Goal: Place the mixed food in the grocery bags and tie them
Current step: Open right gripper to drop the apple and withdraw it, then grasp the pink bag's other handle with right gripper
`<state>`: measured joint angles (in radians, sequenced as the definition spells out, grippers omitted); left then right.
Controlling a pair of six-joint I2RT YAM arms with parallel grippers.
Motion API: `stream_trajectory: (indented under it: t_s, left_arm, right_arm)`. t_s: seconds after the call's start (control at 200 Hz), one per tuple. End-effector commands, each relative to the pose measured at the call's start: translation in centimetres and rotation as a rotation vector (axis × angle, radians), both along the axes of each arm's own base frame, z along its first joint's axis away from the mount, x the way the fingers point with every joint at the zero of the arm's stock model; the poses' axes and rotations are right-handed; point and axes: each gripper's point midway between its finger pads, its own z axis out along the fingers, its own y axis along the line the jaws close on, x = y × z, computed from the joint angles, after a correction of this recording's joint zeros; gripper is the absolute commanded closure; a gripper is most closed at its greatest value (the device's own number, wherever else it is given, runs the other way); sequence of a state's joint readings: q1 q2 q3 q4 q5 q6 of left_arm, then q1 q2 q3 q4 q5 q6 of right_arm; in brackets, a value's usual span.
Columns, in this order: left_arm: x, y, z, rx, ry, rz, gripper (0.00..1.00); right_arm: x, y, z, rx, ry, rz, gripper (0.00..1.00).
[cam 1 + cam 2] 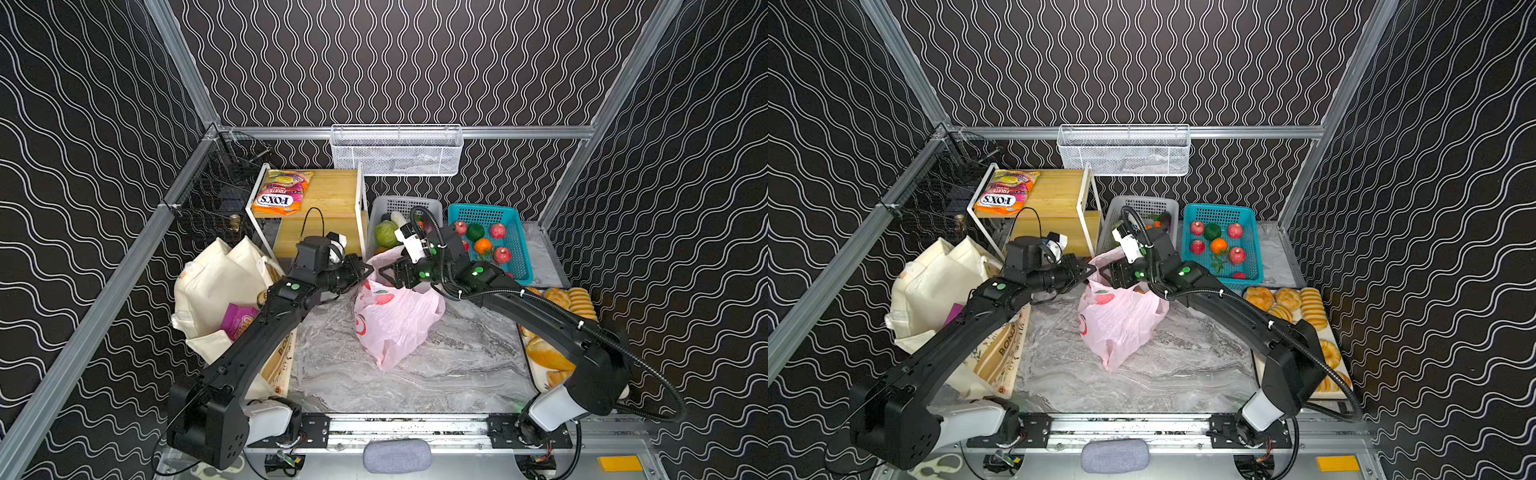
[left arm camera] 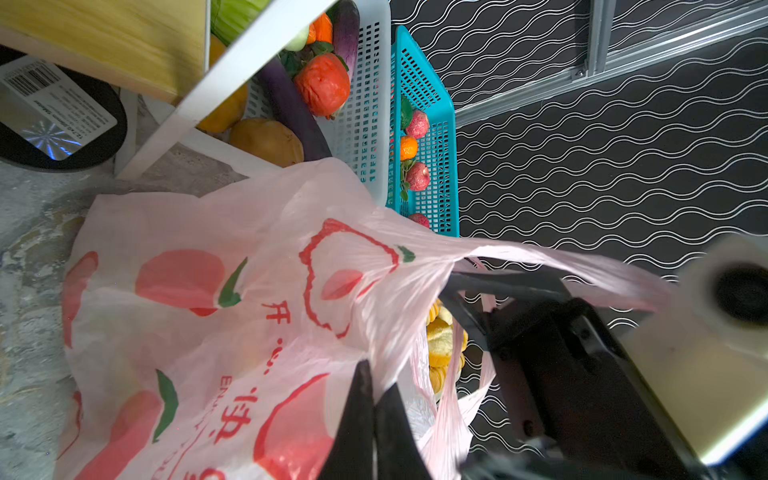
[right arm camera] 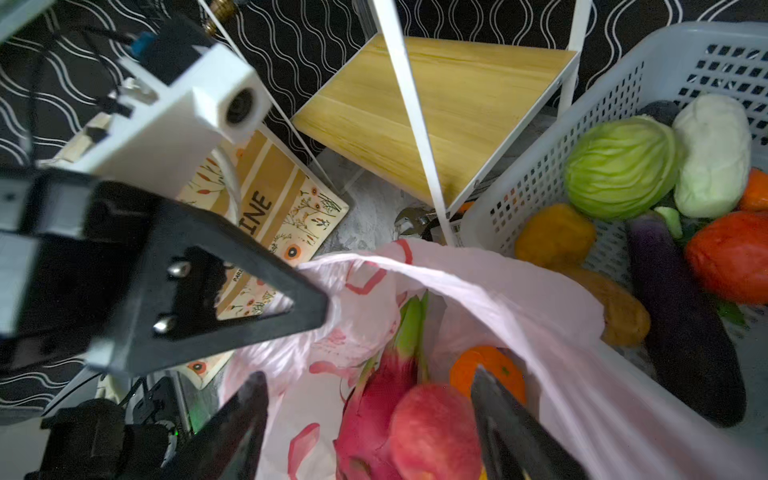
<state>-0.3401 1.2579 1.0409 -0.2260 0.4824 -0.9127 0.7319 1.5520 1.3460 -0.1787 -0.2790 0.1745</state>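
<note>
Spread wide, the right claw hangs over the open mouth of the pink plastic bag, where a dragon fruit, a red round fruit and an orange fruit lie; whether a finger brushes the red one is unclear. The left claw, pressed together, pinches the bag's rim. That bag stands on the marble surface; the canvas tote, holding a purple packet, sits to its left.

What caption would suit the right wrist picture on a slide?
Right gripper, jaws open, over a dragon fruit in the pink plastic bag; left gripper pinches its edge.
</note>
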Motion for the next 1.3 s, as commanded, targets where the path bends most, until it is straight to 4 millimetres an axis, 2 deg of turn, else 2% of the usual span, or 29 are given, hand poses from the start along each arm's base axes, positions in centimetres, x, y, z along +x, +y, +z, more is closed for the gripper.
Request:
stream_trajectory:
  t_s: [0.0,0.085,0.16,0.2,0.28,0.36,0.425,0.516,0.566,0.601,0.726,0.821,0.946,1.026,1.036,1.046,1.101,1.171,1.291]
  left_arm:
    - [0.3,0.0,0.8,-0.001,-0.036,0.002,1.0]
    - [0.2,0.3,0.8,0.012,-0.034,0.013,1.0]
    - [0.2,0.7,0.7,0.026,-0.037,0.033,1.0]
    - [0.3,0.8,0.7,0.025,-0.041,0.04,1.0]
    - [0.3,0.8,0.6,0.022,-0.042,0.038,1.0]
    - [0.4,0.6,0.5,0.012,-0.035,0.034,1.0]
    - [0.4,0.5,0.4,0.006,-0.032,0.031,1.0]
    - [0.5,0.5,0.2,0.006,-0.032,0.036,1.0]
    - [0.6,0.4,0.3,0.0,-0.035,0.032,1.0]
    - [0.6,0.3,0.2,0.004,-0.032,0.027,1.0]
    - [0.8,0.3,0.3,0.029,-0.027,0.014,1.0]
    - [0.9,0.2,0.5,0.015,-0.035,0.02,1.0]
    - [0.8,0.2,0.4,0.009,-0.031,0.021,1.0]
    - [0.6,0.4,0.3,0.017,-0.026,0.021,1.0]
    - [0.5,0.4,0.3,0.018,-0.026,0.02,1.0]
    - [0.5,0.4,0.3,0.02,-0.025,0.019,1.0]
    - [0.4,0.6,0.4,0.039,-0.032,0.021,1.0]
    - [0.2,0.8,0.6,0.065,-0.037,0.015,1.0]
    - [0.0,1.2,0.9,0.091,-0.05,0.017,1.0]
  right_arm:
    - [-1.4,0.5,4.3,0.113,-0.107,0.073,0.19]
    - [-3.1,-0.6,8.4,0.19,-0.175,0.097,0.18]
    - [-4.5,-2.9,12.0,0.26,-0.298,0.055,0.17]
    - [-4.7,-4.7,13.2,0.293,-0.363,-0.019,0.17]
    - [-4.7,-8.6,13.2,0.314,-0.449,-0.188,0.16]
    - [-3.4,-12.4,10.1,0.258,-0.38,-0.4,0.14]
    - [-1.8,-15.1,6.6,0.182,-0.254,-0.556,0.12]
    - [0.5,-18.7,0.1,0.145,0.042,-0.709,0.12]
    - [1.3,-19.5,-1.8,0.234,0.222,-0.675,0.14]
    - [1.4,-19.2,-2.4,0.318,0.312,-0.618,0.15]
    - [1.1,-16.4,-0.5,0.541,0.408,-0.406,0.19]
    - [1.4,-14.9,-0.5,0.547,0.485,-0.328,0.23]
    - [2.8,-13.8,-2.6,0.453,0.59,-0.315,0.28]
    - [3.0,-12.8,-3.8,0.462,0.653,-0.262,0.41]
    - [3.3,-12.6,-2.8,0.473,0.641,-0.247,0.42]
    - [3.4,-12.4,-2.7,0.472,0.646,-0.235,0.44]
    - [3.7,-12.2,-2.7,0.431,0.643,-0.215,0.55]
    - [4.1,-12.3,-2.5,0.384,0.584,-0.232,0.65]
    - [4.1,-12.7,-1.1,0.367,0.475,-0.223,0.87]
